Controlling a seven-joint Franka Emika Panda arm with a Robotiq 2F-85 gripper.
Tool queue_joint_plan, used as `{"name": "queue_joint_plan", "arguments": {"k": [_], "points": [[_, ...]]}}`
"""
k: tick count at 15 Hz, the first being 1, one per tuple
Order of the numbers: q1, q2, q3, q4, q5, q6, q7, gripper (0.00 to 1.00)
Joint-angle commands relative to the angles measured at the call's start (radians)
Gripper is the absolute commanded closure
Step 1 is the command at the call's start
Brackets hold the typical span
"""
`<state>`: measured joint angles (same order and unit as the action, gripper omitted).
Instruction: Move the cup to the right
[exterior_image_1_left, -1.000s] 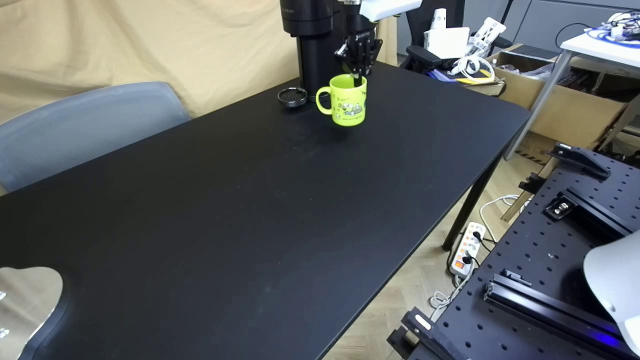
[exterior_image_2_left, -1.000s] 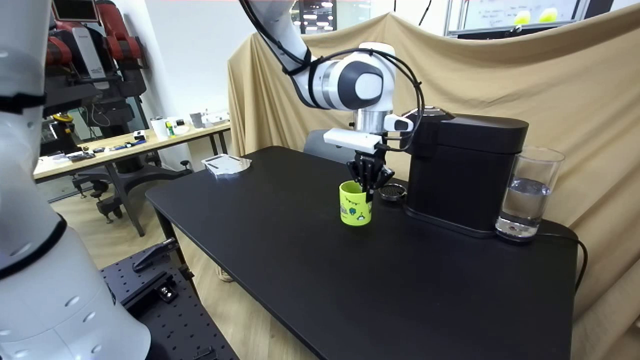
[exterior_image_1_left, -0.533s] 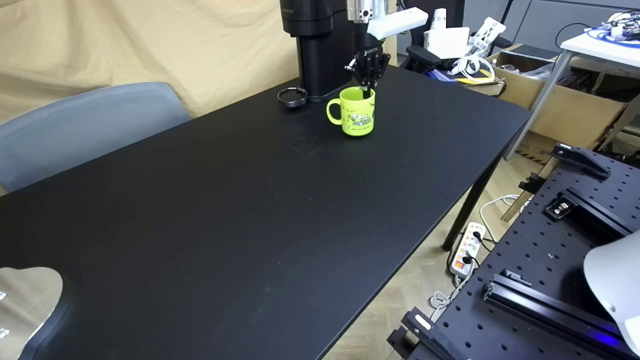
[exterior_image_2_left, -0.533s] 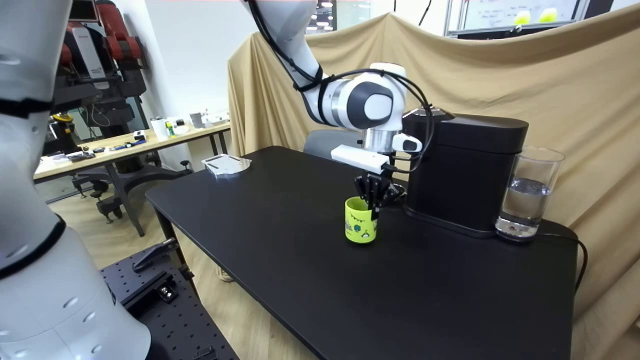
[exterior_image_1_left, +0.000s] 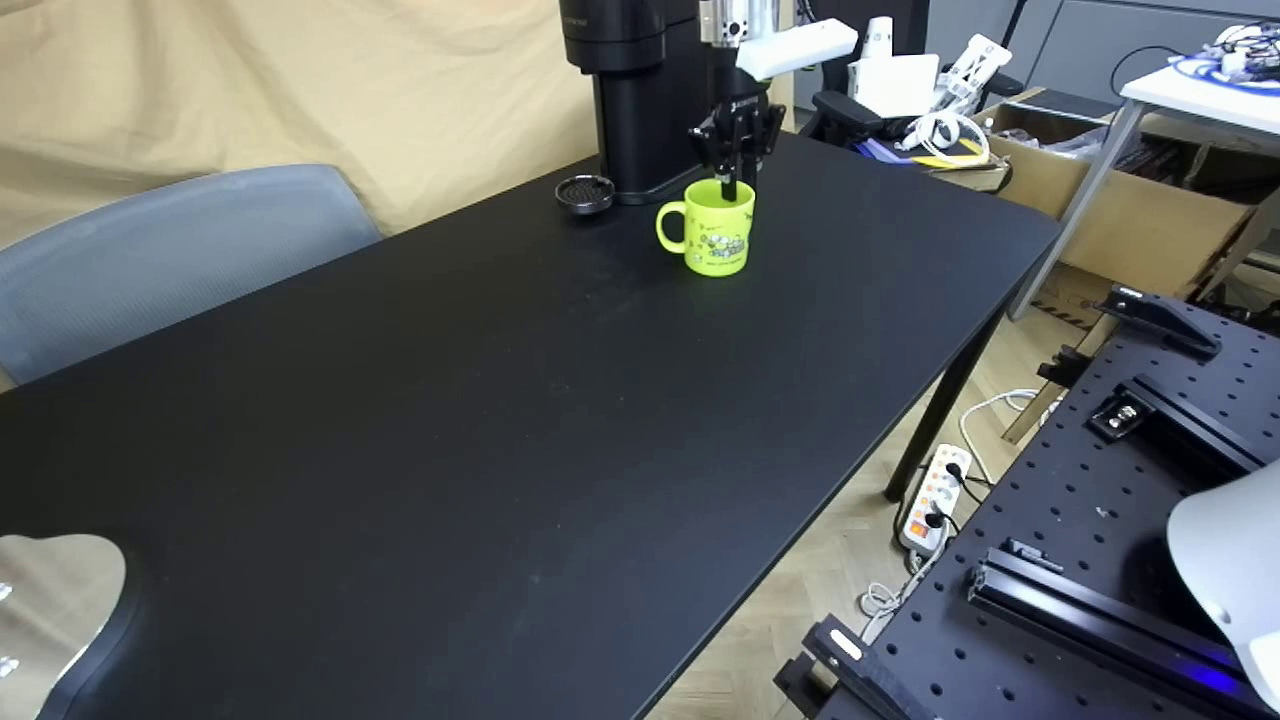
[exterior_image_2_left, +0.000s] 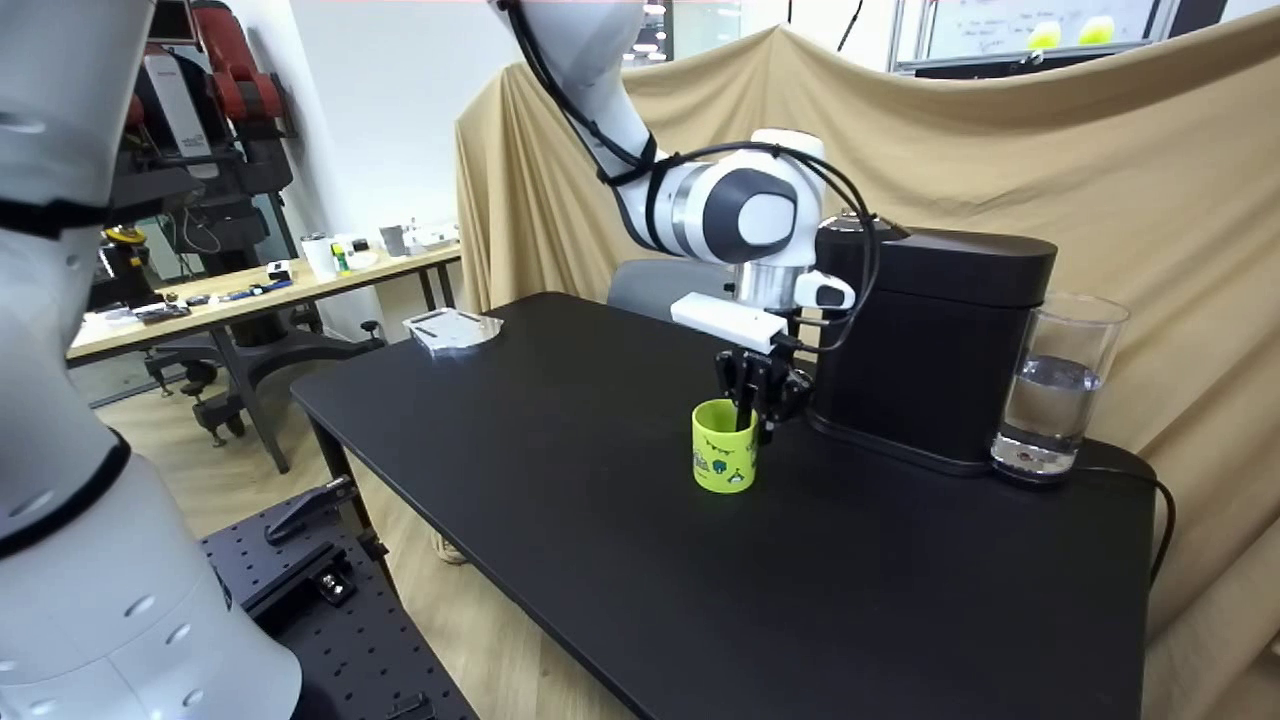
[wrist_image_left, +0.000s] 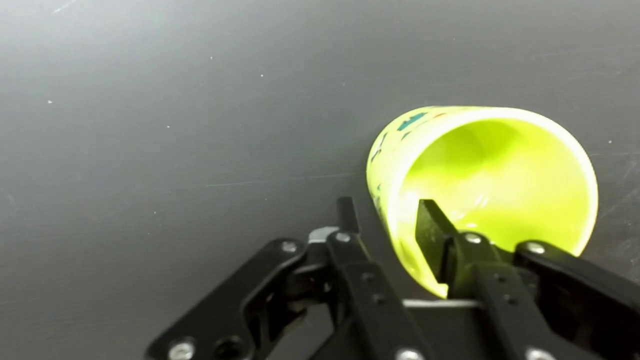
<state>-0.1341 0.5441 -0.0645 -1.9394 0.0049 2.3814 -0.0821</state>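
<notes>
Claw (wrist_image_left: 386, 212) straddles one side of upright cup (wrist_image_left: 500, 175); fingers (wrist_image_left: 433, 235) apart, one inside, one outside; any exit should run upward.

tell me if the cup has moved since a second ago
Yes. In an exterior view, the cup has shifted right and lower in the picture, away from the drip tray, which has stayed put.

Table (exterior_image_1_left: 450, 420) from above, wrist view nearest
</notes>
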Motion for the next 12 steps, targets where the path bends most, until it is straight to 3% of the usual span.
{"name": "queue_joint_plan", "arguments": {"k": [1,6,12], "points": [[-0.012,-0.005,0.009,0.023,0.018,-0.027,-0.018,0.34],[-0.008,-0.086,0.024,-0.031,0.002,-0.118,-0.100,0.02],[0.026,-0.273,0.029,-0.151,-0.050,-0.135,-0.172,0.00]]}}
